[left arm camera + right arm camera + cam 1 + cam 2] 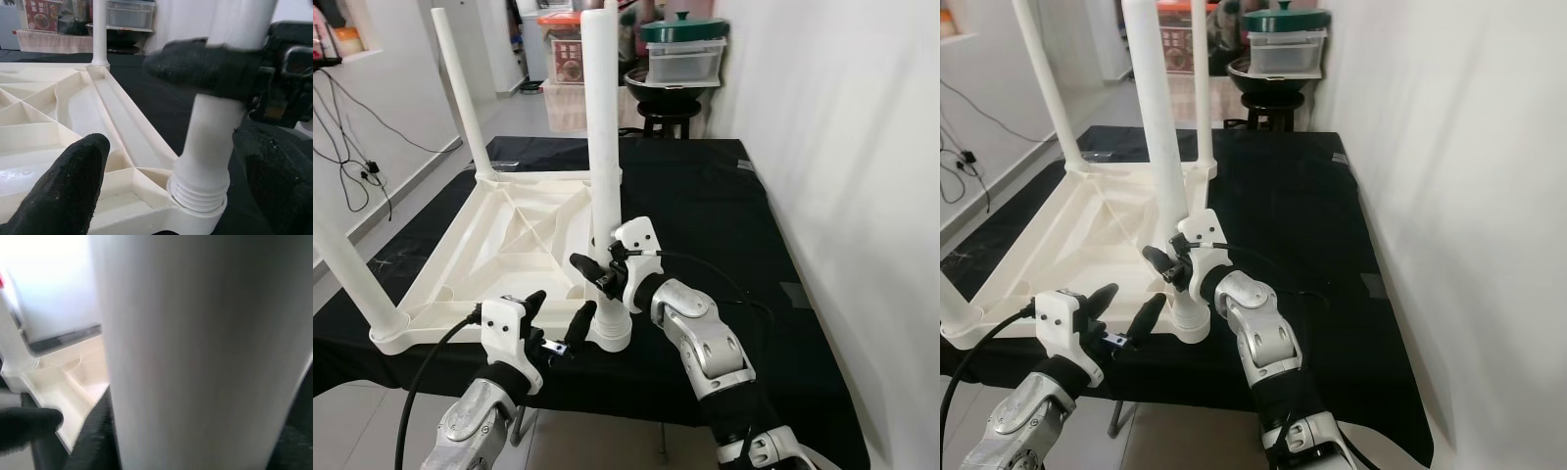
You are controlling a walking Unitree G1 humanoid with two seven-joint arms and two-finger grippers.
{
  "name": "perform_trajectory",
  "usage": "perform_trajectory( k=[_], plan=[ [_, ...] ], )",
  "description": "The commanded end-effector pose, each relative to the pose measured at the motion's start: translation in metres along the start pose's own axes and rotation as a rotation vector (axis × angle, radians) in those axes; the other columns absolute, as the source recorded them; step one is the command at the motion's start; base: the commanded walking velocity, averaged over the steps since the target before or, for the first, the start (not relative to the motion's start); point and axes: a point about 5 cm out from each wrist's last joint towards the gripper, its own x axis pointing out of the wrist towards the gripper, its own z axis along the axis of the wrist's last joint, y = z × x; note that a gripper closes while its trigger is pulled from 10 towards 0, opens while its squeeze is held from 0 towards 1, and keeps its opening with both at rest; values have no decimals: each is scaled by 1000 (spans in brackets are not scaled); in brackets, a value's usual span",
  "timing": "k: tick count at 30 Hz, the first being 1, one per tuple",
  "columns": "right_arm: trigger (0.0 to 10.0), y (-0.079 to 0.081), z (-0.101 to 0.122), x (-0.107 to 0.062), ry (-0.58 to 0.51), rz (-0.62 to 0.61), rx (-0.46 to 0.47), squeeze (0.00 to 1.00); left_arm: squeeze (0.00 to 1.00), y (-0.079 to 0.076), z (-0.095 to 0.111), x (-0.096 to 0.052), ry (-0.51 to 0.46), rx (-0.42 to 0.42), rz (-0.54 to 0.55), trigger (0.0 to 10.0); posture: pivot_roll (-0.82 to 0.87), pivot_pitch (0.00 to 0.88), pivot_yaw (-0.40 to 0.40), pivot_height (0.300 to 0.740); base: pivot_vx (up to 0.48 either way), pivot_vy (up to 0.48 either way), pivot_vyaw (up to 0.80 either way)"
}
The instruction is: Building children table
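White plastic tabletop (499, 245) lies upside down on black table (705, 196). Right claw (597, 271) grips near leg (603, 147), threads showing; left claw (558, 315) open beside corner socket.

Wall: plain white wall (842, 127) running along the right side, pretty evenly lit
Work surface: black cloth-covered table (705, 196), strip of grey tape near its right edge
Floor: pale glossy tile floor (411, 186) on the left
Cables: black cables (352, 147) dangling down the left wall
Back of room: dark round stool (668, 113) holding a clear plastic storage box (683, 61) with a green lidded pot (683, 27) on top
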Motion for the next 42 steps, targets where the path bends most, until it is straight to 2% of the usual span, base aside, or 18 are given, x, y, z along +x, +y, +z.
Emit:
perform_trajectory(
  k=[1, 3, 4, 7, 8, 15, 18, 19, 20, 25, 31, 35, 37, 38, 39, 40, 41, 42],
  plan=[
    [10000, 1, -21, 0, 98, 19, 43, 992, 0, 0, -1, 0, 3, -4, 6, 10000, 18, 19, -5, 740, 0, 0, 0],
    [10000, 4, -13, 2, 72, 124, 43, 1000, 0, 0, -1, 1, 5, -5, 3, 10000, 18, 18, -5, 740, 0, 0, 0],
    [10000, 4, -13, 2, 72, 124, 43, 1000, 0, 0, -1, 1, 5, -5, 3, 10000, 18, 18, -5, 740, 0, 0, 0],
    [10000, -1, 15, -2, -40, 371, -49, 1000, 0, 0, -2, 2, 8, -9, 2, 10000, 22, 5, -5, 740, 0, 0, 0],
    [10000, -7, 20, -3, -51, 420, -69, 0, 0, 0, -3, 3, 10, -9, 2, 10000, 28, 0, -8, 740, 0, 0, 0],
    [10000, -26, 20, 0, 8, 559, -100, 0, 0, 1, -5, 5, 13, -9, 3, 10000, 39, 0, -13, 740, 0, 0, 0],
    [10000, -32, 16, 2, 45, 549, -88, 0, 0, 1, -6, 6, 14, -9, 4, 10000, 43, 0, -14, 740, 0, 0, 0],
    [9373, -34, 15, 3, 55, 535, -77, 0, 0, 0, -6, 5, 14, -8, 3, 10000, 42, 0, -14, 740, 0, 0, 0],
    [0, -37, 14, 4, 57, 507, -61, 0, 0, -1, -7, 4, 14, -5, -2, 10000, 42, 0, -13, 740, 0, 0, 0],
    [0, -41, 12, 4, 62, 478, -41, 0, 0, -6, -7, -1, 20, -8, -31, 10000, 42, 0, -12, 740, 0, 0, 0],
    [0, -54, -3, -7, 69, 421, -13, 0, 0, -27, -13, -22, 80, -44, -134, 10000, 30, 0, -1, 740, 0, 0, 0],
    [0, -60, -15, -12, 102, 324, 0, 0, 0, -32, -15, -28, 93, -32, -128, 10000, 28, 0, -3, 740, 0, 0, 0],
    [0, -60, -15, -12, 102, 324, 0, 0, 0, -32, -15, -28, 93, -32, -128, 10000, 28, 0, -3, 740, 0, 0, 0],
    [0, -61, -34, -14, 139, -23, 60, 0, 0, -31, -16, -31, 90, -18, -110, 10000, 24, 0, -11, 740, 0, 0, 0],
    [0, -61, -34, -14, 139, -23, 60, 0, 0, -31, -16, -31, 90, -18, -110, 10000, 24, 0, -11, 740, 0, 0, 0],
    [0, -37, -52, -23, 166, -130, 88, 0, 0, -30, -15, -31, 89, -1, -102, 10000, 20, 0, -3, 740, 0, 0, 0],
    [0, -25, -58, -29, 174, -196, 102, 0, 0, -28, -16, -29, 95, 16, -96, 10000, -19, 0, 24, 740, 0, 0, 0],
    [0, -21, -57, -30, 168, -197, 85, 0, 0, -26, -17, -27, 101, 30, -92, 9961, -19, 0, 26, 740, 0, 0, 0]
  ],
)
